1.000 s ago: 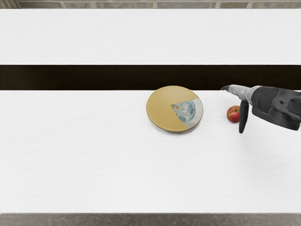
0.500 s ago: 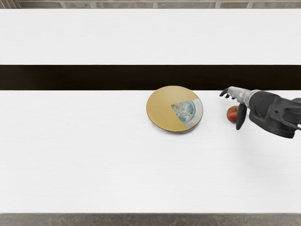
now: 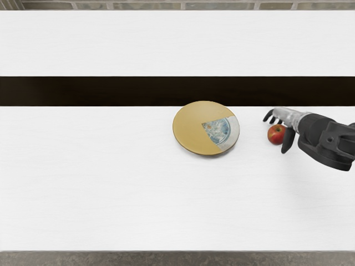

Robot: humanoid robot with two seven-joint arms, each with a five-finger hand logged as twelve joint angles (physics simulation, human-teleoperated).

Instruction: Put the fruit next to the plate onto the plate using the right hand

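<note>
A small red apple lies on the white table to the right of the round yellow plate, which has a blue and grey patterned wedge on its right side. My right hand comes in from the right edge and cups the apple from the right. Its fingers curl over the far side and the thumb hangs down at the near side. The fingers look close to the fruit, not closed on it. The left arm is out of view.
A dark gap runs across the scene behind the plate, between the near table and a second white surface farther back. The near table's front edge lies at the bottom of the view.
The right hand has drawn back slightly to the right and lowered around the apple. Its fingers went from stretched out to curled over the fruit. Apple and plate have not moved.
</note>
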